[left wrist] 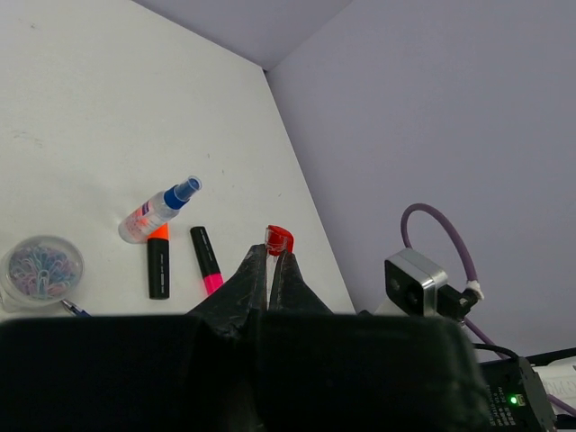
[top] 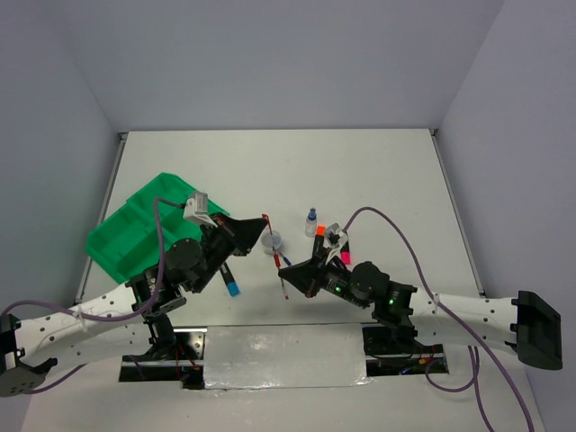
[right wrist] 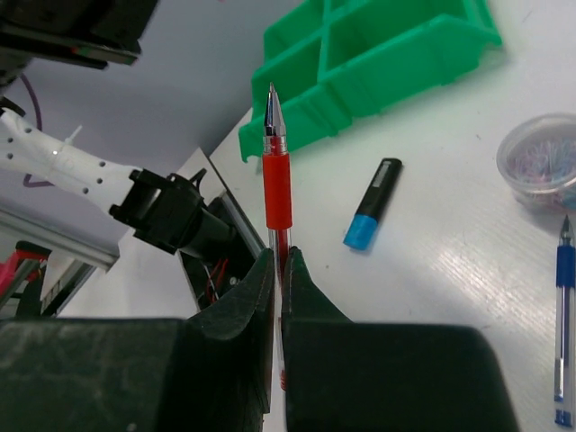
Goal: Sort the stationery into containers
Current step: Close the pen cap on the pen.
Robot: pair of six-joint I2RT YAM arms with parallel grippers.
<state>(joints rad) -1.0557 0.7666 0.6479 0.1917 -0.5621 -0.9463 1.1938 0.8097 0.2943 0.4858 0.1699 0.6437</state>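
Observation:
A thin red pen [top: 274,254] hangs above the table between both grippers. My left gripper [top: 259,225] is shut on its red cap, which is off the pen. My right gripper [top: 286,268] is shut on its barrel below the red grip [right wrist: 277,180], with the tip pointing up in the right wrist view. The green four-compartment tray [top: 135,229] sits at the left, behind the left arm, and also shows in the right wrist view [right wrist: 378,54]. A blue-ended highlighter [top: 230,281] lies on the table near the left arm.
A round clear tub [top: 272,241], a blue-capped bottle [top: 311,221], an orange-ended highlighter [left wrist: 158,261] and a pink-ended highlighter [left wrist: 206,259] lie mid-table under the grippers. A blue pen [right wrist: 563,315] lies beside the tub. Grey walls close in the table's sides and back.

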